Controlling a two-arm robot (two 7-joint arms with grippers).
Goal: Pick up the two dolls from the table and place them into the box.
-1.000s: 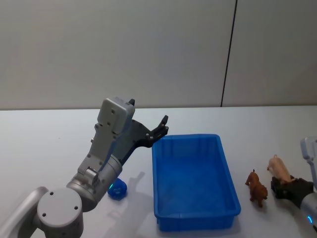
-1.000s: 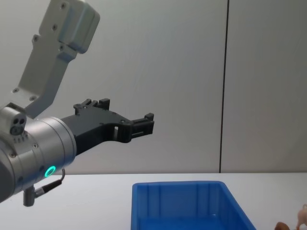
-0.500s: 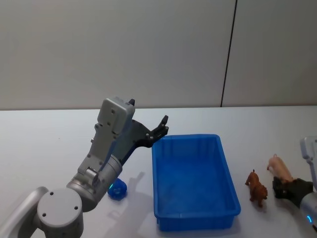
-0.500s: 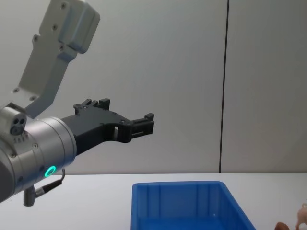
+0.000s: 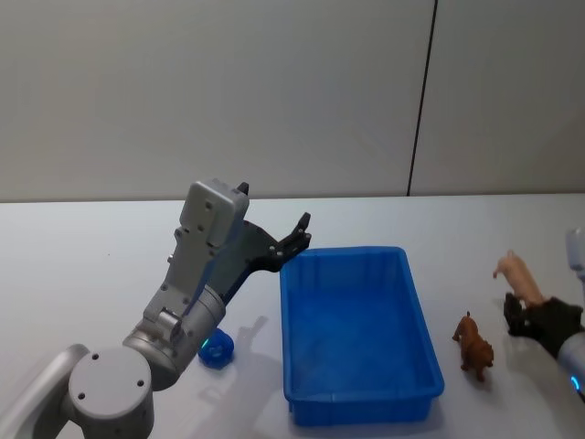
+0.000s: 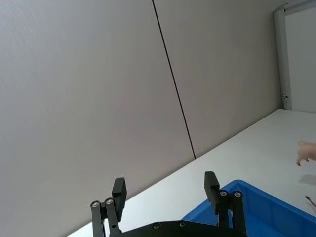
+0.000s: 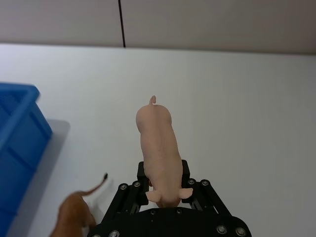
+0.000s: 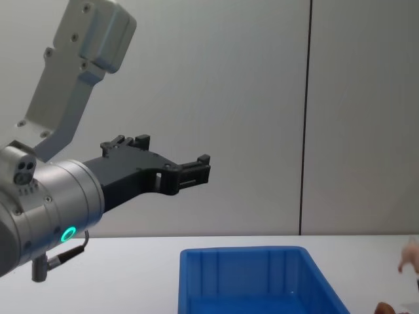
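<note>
Head view: the right gripper (image 5: 528,315) has raised the pink pig doll (image 5: 518,277) off the table (image 5: 91,274), right of the box (image 5: 352,416), so pick 1 of 2 is underway. The brown doll (image 5: 475,344) stands untouched.
Left wrist view: the left gripper (image 6: 165,182) hangs wide open.
Right wrist view: the jaws clamp the pig's head end, and its long axis and tail point away.

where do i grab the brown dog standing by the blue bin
Probably pinch the brown dog by its torso from above, a finger on each flank: it stands upright on the table, legs and tail look too thin. The right gripper holds the pink pig; the left gripper hangs open near the blue bin.
</note>
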